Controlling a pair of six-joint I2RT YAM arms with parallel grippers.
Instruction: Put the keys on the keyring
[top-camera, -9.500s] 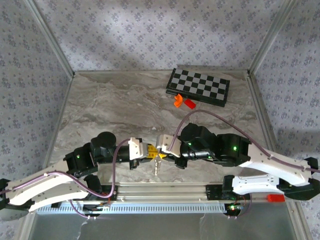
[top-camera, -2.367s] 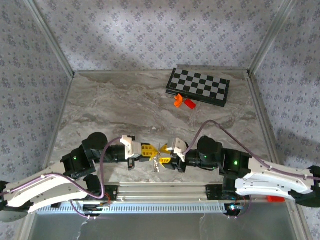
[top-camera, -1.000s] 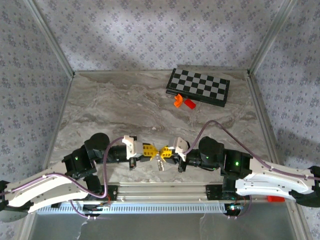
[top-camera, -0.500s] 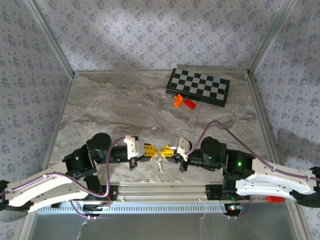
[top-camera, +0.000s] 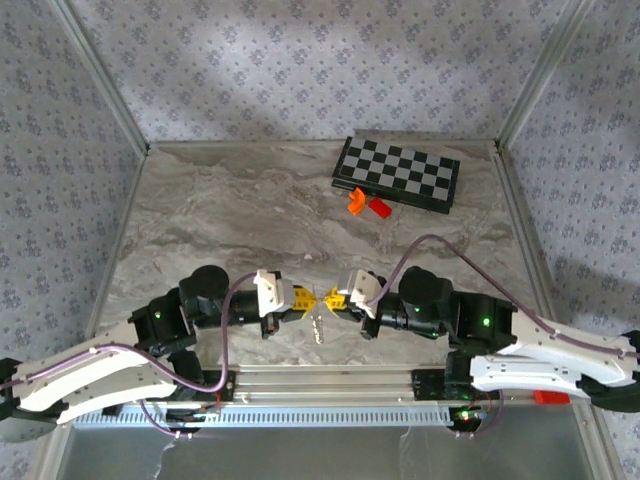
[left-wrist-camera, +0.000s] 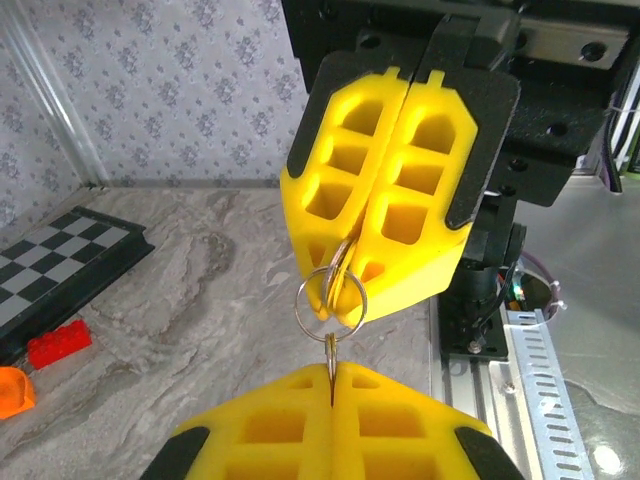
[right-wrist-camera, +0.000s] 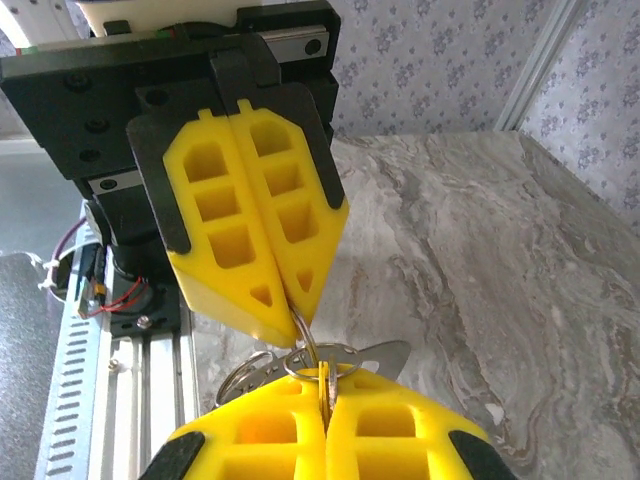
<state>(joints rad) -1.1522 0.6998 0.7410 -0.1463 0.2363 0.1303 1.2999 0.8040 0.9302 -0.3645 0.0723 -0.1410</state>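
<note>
Keyring (left-wrist-camera: 330, 298) of thin silver wire at mid-frame in the left wrist view, round face turned almost square to the lens. Top arc nipped between the tips of the right gripper (top-camera: 327, 299), yellow ribbed fingers pressed flat together on the wire. Below it, a thin metal edge running straight down into the seam of the left gripper (top-camera: 308, 299), likewise yellow-fingered and squeezed tight on the keyring, no gap between the pads.

In the top view, both sets of fingertips nose to nose low in the frame, around centre, over the grey marbled tabletop (top-camera: 250, 220). Flat silver metal keys (top-camera: 318, 326) dangling from the meeting point, long axis running up and down the frame, tips toward the bottom edge. In the right wrist view, one blade lying crosswise, pointing to the right edge, with a rounded head at lower left.

Folded black-and-white chequered board (top-camera: 398, 173) at upper right of the top view, a small orange block (top-camera: 355, 201) and a small red block (top-camera: 380, 208) just beside its lower-left edge.
</note>
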